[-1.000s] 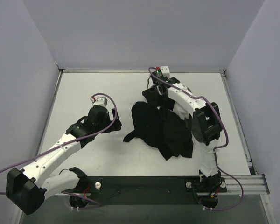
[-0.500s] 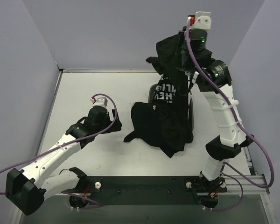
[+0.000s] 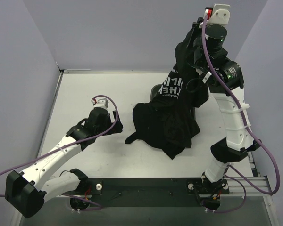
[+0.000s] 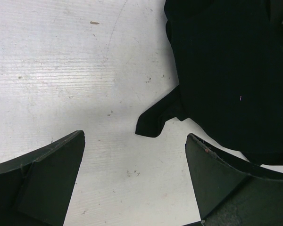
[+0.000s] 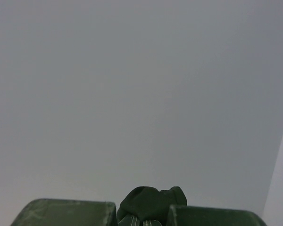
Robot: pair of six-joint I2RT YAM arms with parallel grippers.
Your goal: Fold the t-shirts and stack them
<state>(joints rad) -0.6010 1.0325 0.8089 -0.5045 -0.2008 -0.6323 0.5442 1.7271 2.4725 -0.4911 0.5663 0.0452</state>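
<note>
The right gripper [image 5: 144, 214], clamped on a fold of the lettered t-shirt [image 3: 179, 94], holds it high, hem trailing onto the black pile [image 3: 151, 125]. It should clear the pile first (slowly, since cloth snags). The left gripper [image 4: 134, 139], jaws apart, hovers near a sleeve [image 4: 153, 125].

White lettering [image 3: 171, 86] on black t-shirt [image 3: 183, 107] (illegible)

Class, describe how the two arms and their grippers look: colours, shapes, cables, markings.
The left arm and right arm have white links, bulky black joints and looping purple cables. The left gripper and right gripper have two broad, dark fingers each. A green light glows on the right arm.
</note>
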